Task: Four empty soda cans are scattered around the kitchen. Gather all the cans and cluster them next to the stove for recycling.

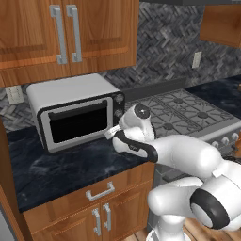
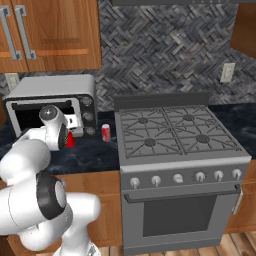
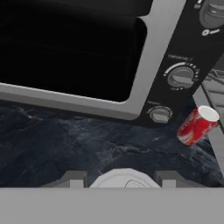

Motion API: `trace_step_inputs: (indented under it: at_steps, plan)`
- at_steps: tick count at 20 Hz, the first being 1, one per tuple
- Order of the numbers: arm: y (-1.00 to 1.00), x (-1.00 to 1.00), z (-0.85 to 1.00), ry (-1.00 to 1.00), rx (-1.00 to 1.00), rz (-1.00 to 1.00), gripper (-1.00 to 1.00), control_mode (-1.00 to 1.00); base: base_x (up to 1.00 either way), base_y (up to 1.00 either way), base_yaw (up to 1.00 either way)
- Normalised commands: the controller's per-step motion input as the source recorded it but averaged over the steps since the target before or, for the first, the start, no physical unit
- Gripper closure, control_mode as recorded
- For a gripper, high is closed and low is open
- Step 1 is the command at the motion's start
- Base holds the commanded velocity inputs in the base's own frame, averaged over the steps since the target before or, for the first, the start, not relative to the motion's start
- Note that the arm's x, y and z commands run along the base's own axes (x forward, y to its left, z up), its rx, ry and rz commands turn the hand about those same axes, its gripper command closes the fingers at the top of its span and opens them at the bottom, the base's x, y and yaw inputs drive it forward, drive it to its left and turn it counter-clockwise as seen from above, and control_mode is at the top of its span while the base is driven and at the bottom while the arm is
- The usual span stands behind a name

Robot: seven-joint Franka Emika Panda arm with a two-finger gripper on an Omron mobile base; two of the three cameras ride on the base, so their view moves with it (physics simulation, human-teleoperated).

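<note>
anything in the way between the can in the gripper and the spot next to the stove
Nothing visible. The gripper holds a red can above the counter in front of the toaster oven. The stretch toward the stove is open. Another can stands at the stove's left edge, so set down short of it.

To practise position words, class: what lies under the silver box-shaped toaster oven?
The silver toaster oven stands on the black marbled countertop, visible in front of it. The patch directly beneath is covered by its body.
</note>
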Motion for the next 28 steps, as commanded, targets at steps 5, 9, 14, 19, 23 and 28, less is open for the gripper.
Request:
trace_step_inputs:
  at_steps: [5, 9, 14, 19, 23, 28]
  plan:
    - [-0.47, -0.1, 0.27, 0.0, 0.01, 0.0, 1.0, -1.0, 0.0, 0.0, 0.0]
    - [-0.44, 0.0, 0.1, 0.0, 0.0, 0.0, 1.0, -1.0, 0.0, 0.0, 0.0]
    - [-0.41, 0.0, 0.01, 0.0, 0.0, 0.0, 1.0, -1.0, 0.0, 0.0, 0.0]
    - [-0.38, 0.0, 0.0, 0.02, 0.0, 0.0, 1.0, -1.0, 0.0, 0.0, 0.0]
    - [-0.3, 0.07, 0.0, 0.0, 0.0, 0.0, 1.0, -1.0, 0.0, 0.0, 0.0]
    - [-0.25, 0.17, -0.03, 0.03, 0.0, 0.0, 1.0, -1.0, 0.0, 0.0, 0.0]
